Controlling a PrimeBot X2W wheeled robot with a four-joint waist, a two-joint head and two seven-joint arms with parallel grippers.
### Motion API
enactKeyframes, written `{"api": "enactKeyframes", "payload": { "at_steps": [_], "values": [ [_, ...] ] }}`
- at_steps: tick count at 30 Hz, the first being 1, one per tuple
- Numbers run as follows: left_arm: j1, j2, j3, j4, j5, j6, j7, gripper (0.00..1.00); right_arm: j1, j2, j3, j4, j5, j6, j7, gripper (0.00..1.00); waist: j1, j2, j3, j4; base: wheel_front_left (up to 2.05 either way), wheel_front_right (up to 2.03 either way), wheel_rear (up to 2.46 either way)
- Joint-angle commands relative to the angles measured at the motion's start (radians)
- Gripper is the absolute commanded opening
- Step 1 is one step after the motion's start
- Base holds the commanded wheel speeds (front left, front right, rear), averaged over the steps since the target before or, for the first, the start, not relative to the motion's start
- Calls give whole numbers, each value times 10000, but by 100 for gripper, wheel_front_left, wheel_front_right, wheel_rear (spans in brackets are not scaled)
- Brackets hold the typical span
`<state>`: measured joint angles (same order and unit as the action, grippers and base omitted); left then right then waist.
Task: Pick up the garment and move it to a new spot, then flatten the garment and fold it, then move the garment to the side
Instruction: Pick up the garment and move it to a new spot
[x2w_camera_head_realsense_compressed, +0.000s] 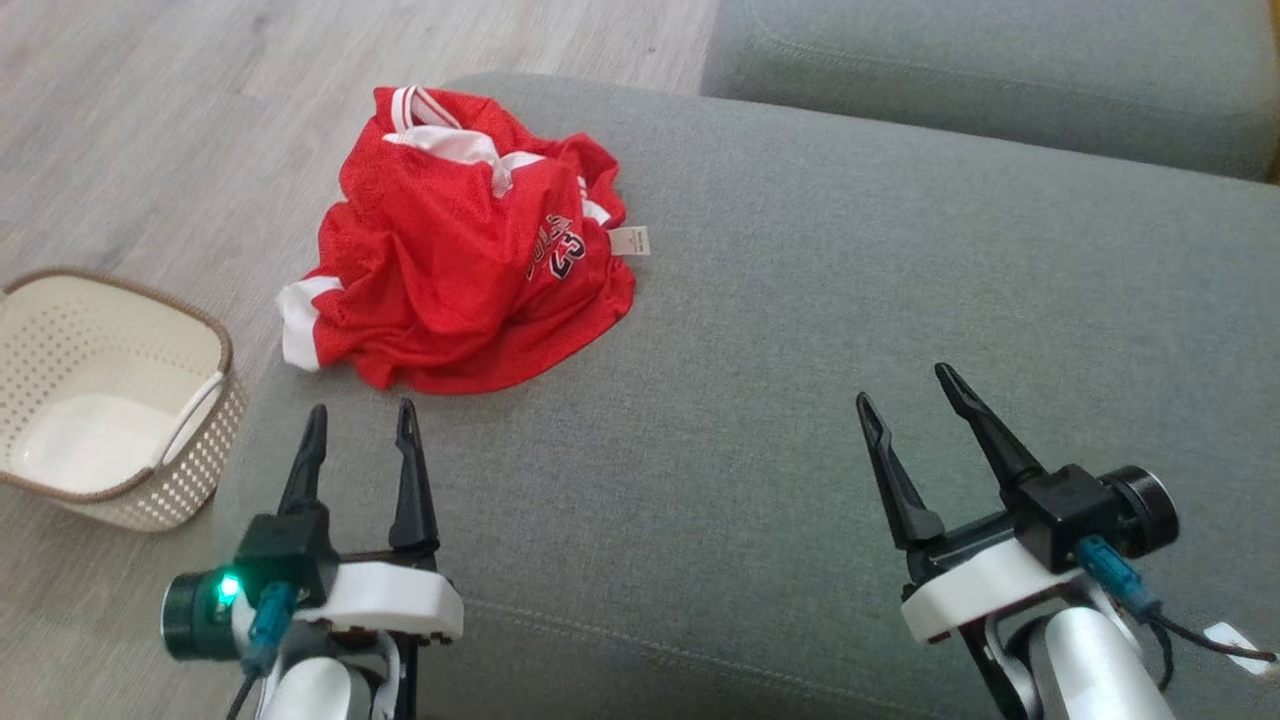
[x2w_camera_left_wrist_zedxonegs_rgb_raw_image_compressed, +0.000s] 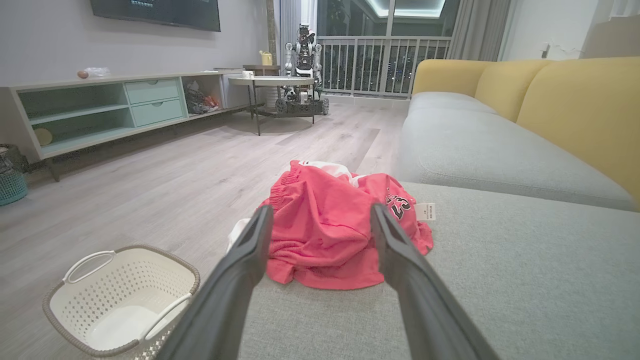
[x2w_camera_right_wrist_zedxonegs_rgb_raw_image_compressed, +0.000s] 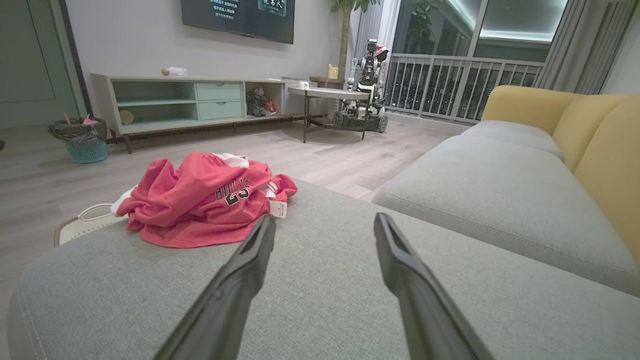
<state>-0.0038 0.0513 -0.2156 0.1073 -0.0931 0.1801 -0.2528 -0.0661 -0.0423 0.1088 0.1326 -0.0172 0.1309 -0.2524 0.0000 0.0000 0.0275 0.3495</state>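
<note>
Garment (x2w_camera_head_realsense_compressed: 460, 250) single, basket (x2w_camera_head_realsense_compressed: 170, 495) single, fingers (x2w_camera_head_realsense_compressed: 411, 480) four

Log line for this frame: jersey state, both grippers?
stage: pickup not started | jersey: crumpled on sofa | left gripper: open, empty, nearest jersey | right gripper: open, empty

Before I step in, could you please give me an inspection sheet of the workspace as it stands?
Surface: grey sofa cushion, flat, mostly bare.
Job's things: red jersey crumpled in a heap near the cushion's far left edge, white tag sticking out; not held.
Clutter: cream perforated basket on the floor by the cushion's left side.
Grippers: left gripper open, just short of the jersey; right gripper open over bare cushion, well apart from it.
Cables: left wrist lead and right wrist lead, both teal-plugged, away from the jersey.
Surroundings: wooden floor, TV cabinet, another robot by a railing, yellow backrests.
</note>
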Motion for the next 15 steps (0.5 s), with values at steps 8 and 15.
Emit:
{"api": "enactKeyframes", "payload": {
  "at_steps": [8, 15],
  "values": [
    [-1271, -10, 469, -705, -239, 63, -90, 100, -405, -79, 114, -541, -480, -2, -93, 100, 0, 0, 799, 141, 0, 0, 0],
    [-3715, 161, 1208, 427, -788, -840, -90, 100, -979, -79, 68, -885, -1031, -2, -93, 100, 0, 0, 2118, 10, 0, 0, 0]
  ]
}}
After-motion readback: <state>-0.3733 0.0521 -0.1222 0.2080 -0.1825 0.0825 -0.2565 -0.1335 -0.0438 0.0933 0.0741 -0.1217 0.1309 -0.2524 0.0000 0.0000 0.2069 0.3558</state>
